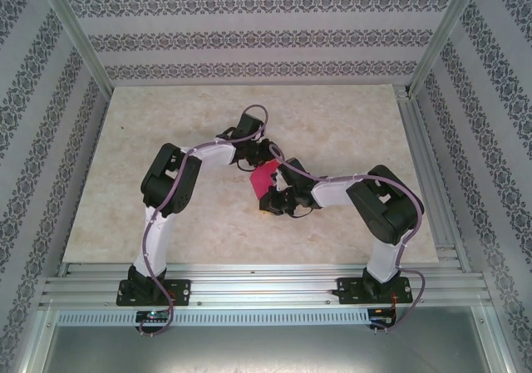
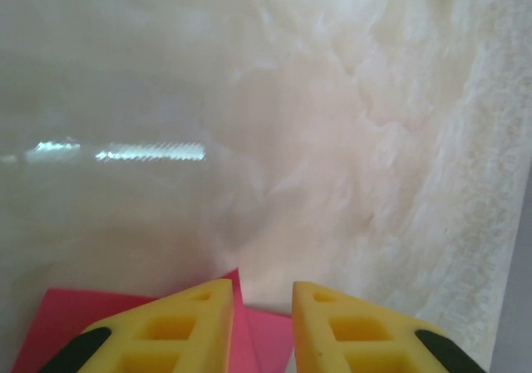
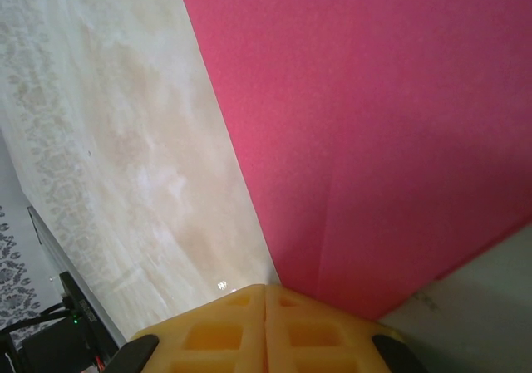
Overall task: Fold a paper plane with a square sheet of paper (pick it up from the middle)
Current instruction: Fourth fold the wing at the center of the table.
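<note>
Right gripper (image 3: 266, 292) pinches the square sheet of paper (image 3: 374, 140) — spreading upper right; left gripper (image 2: 262, 294), slightly parted, perhaps straddles its corner.

The table (image 1: 166, 124) is pale cream with a faint marbled pattern, glossy enough to catch a streak of light. Aluminium rails (image 1: 266, 283) run along its near edge. The square sheet of paper (image 1: 264, 179) is over its middle — resting or lifted, unclear.
</note>
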